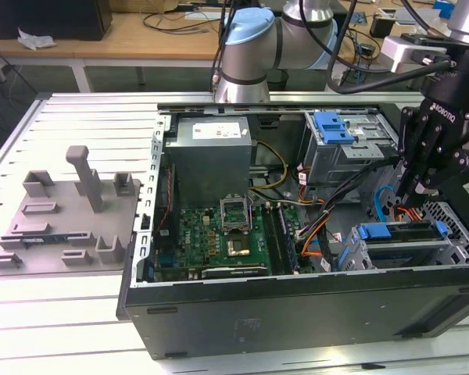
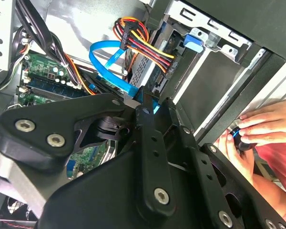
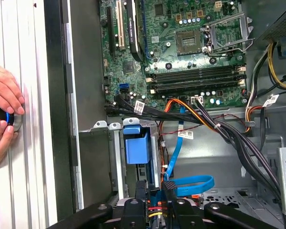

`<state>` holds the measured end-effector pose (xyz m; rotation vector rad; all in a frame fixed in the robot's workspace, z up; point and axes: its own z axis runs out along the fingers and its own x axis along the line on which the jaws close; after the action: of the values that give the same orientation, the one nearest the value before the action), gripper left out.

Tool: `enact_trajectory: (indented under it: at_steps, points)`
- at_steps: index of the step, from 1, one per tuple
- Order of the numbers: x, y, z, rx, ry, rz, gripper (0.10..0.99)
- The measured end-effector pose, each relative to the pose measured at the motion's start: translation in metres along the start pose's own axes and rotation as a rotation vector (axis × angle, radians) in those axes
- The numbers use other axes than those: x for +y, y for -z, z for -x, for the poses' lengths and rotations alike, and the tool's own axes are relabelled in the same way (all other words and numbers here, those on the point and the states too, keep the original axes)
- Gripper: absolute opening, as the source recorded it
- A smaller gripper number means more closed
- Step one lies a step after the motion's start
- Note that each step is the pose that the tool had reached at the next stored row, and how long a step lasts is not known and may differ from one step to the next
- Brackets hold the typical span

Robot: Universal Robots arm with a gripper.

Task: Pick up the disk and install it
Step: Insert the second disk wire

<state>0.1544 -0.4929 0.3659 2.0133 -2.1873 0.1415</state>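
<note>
**Open computer case on slatted worktop, claw over drive cage**

Pale, ribbed metal worktop (image 1: 70,320), with a wooden bench and loose cables behind it. Carried on the worktop:

- Grey moulded fixture plate (image 1: 62,223), towards the exterior view's left, with upright posts and pockets.
- Black computer case (image 1: 297,312), lid off. A green motherboard (image 1: 219,238), a grey power supply (image 1: 211,152) and bundled wiring are exposed.
- Robot arm base (image 1: 246,55), standing behind the case.
- A person's hands (image 3: 2,102), resting on a small dark knob with a blue ring, just outside the case wall.

Disk (image 1: 402,232): seated in the drive cage at the case corner, towards the exterior view's right. A blue plastic carrier (image 3: 136,145) is seen at its end. The label is hidden.

Blue data cable (image 3: 193,185): looped just beside the cage.

Claw (image 1: 413,187): black, hanging directly above the disk's cage, close to the blue cable. It is partly closed.
</note>
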Motion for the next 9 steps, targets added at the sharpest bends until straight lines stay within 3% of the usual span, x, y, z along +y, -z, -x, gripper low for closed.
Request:
enact_trajectory:
  at_steps: [3, 4, 6, 9]
  points:
    - [0.0000, -0.0002, 0.0000, 0.0000, 0.000, 0.000, 0.263]
    - [0.0000, -0.0002, 0.0000, 0.0000, 0.000, 0.000, 0.196]
    - [0.0000, -0.0003, 0.0000, 0.0000, 0.000, 0.000, 0.161]
    - [0.0000, -0.0004, 0.0001, 0.0000, 0.000, 0.000, 0.161]
